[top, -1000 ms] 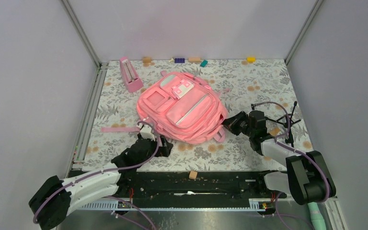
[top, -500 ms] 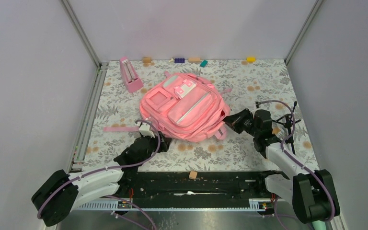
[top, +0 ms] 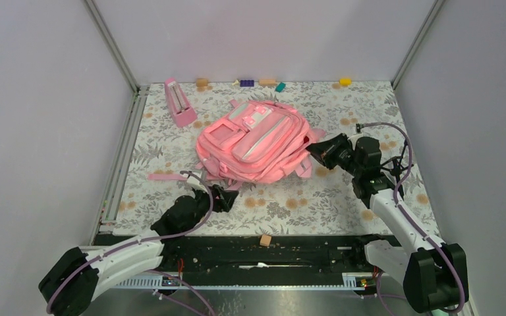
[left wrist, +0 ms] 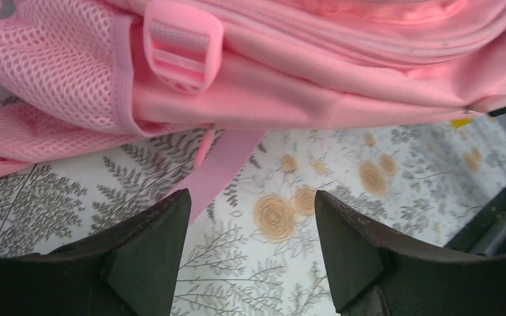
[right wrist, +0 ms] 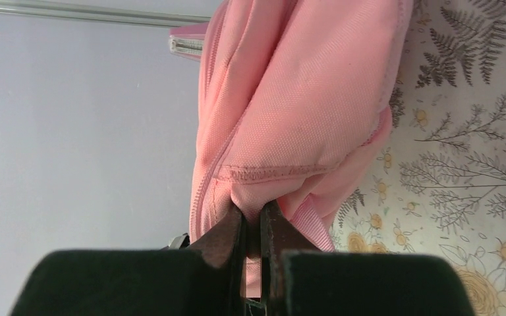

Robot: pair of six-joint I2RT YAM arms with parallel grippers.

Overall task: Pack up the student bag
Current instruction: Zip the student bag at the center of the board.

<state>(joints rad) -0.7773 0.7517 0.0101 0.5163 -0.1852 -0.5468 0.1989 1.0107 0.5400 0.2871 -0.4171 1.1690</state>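
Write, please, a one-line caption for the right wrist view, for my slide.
Right pincer shut on a fold of the pink student bag, with the floral table cover in the background.

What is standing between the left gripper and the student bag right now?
Nothing solid. The left gripper has its jaws open and facing the near edge of the student bag across bare floral table. Only the bag's own loose pink strap lies flat in the gap. The right gripper is shut on the bag's fabric.
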